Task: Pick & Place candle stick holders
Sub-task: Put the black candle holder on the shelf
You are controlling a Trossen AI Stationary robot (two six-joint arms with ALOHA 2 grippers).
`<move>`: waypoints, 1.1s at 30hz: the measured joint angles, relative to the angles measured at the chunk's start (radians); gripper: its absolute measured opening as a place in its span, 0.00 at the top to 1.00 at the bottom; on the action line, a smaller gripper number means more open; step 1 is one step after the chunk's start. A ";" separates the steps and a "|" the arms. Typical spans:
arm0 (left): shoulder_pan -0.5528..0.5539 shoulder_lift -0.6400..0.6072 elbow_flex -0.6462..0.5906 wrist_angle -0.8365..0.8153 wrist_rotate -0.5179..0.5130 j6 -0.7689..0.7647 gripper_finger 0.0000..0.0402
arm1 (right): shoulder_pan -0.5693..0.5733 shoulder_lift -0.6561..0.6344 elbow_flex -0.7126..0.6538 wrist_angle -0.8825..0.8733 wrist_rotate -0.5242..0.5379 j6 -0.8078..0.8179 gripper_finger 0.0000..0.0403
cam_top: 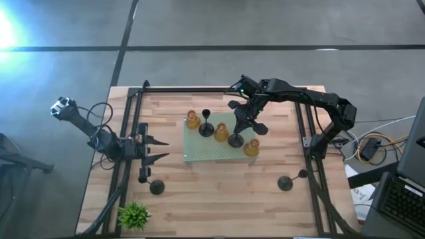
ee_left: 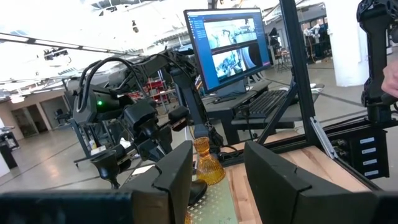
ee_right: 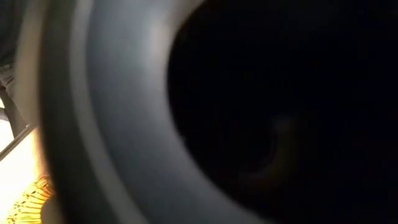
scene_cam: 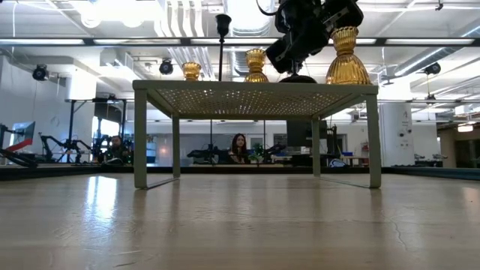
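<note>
A pale green perforated stand (cam_top: 199, 151) sits mid-table. On it stand three amber candle stick holders (cam_top: 192, 121) (cam_top: 221, 131) (cam_top: 251, 147) and a black one (cam_top: 206, 128). My right gripper (cam_top: 244, 123) hangs over the stand's right half, shut on a second black holder (cam_top: 236, 140) whose stem it hides. Two more black holders (cam_top: 157, 188) (cam_top: 285, 183) stand on their round bases on the bare wood. At the table's left, my left gripper (cam_top: 163, 148) waits open and holds nothing. My right gripper comes down slanting from the far right onto the black holder, above its round base (scene_cam: 298, 78). The gripper's own body covers the stem and the place of contact. The holder stands upright with its base on the stand's top.
A small green plant (cam_top: 135, 214) stands at the near left corner. Black frame rails (cam_top: 219, 89) run along the far edge and both sides. The wood in front of the stand is bare between the two loose black holders. People sit in the room behind (scene_cam: 238, 146).
</note>
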 joint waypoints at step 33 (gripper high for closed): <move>0.000 0.000 0.000 -0.008 0.000 -0.005 0.63 | 0.006 0.000 -0.003 0.027 0.000 0.079 0.67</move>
